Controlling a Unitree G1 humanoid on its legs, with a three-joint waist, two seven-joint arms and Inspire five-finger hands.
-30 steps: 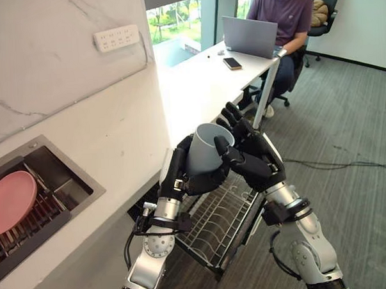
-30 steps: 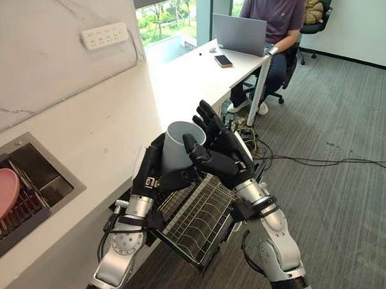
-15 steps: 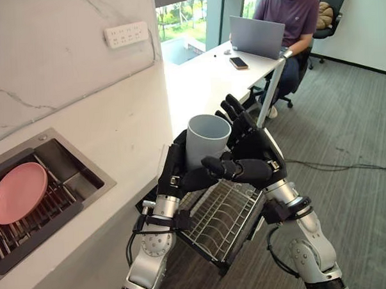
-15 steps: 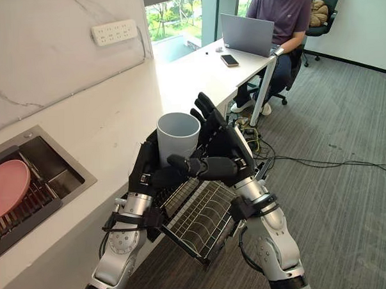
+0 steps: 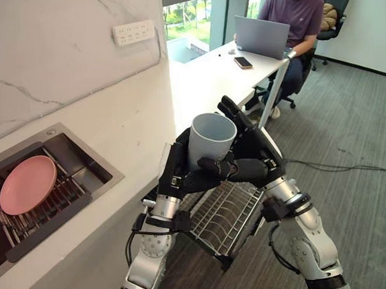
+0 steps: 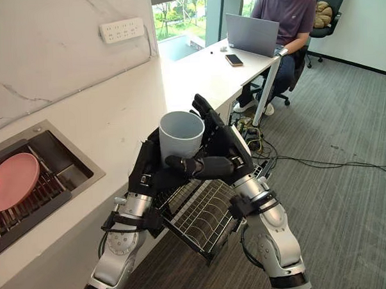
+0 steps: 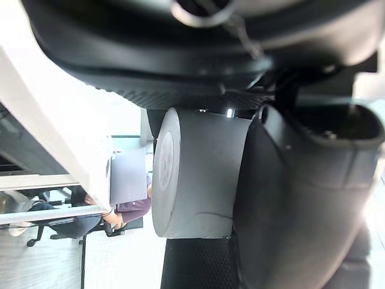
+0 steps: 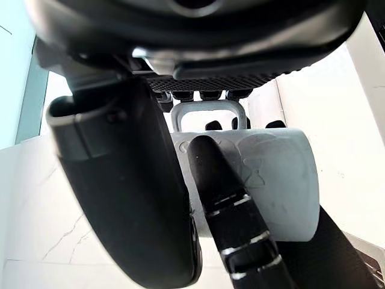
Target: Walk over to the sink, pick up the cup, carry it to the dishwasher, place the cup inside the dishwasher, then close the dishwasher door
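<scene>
Grey cup point(image 5: 208, 136): upright, mouth up, off the table point(image 5: 134, 121), held between both my hands above the rack point(image 5: 225, 213).
Done: the cup is out of the sink point(image 5: 94, 160) and lifted. I judge the carry nearly over, since the dishwasher's wire rack is pulled out just below, at the table's front edge.
To do: lower the cup into the rack, let go, then shut the door; none of that is done yet.
Left robot hand point(image 5: 179, 165): palm against the cup's side nearer the sink, fingers curled round it low down.
Right robot hand point(image 5: 252, 160): on the opposite side, thumb wrapped across the cup's front, other fingers up behind its rim. The handle shows by these fingers in the right wrist view.
Arms: both raised from below, wrists bent inward, meeting at the cup.
Sink: a pink plate point(image 5: 27, 184) lies in it, well apart from the cup.
</scene>
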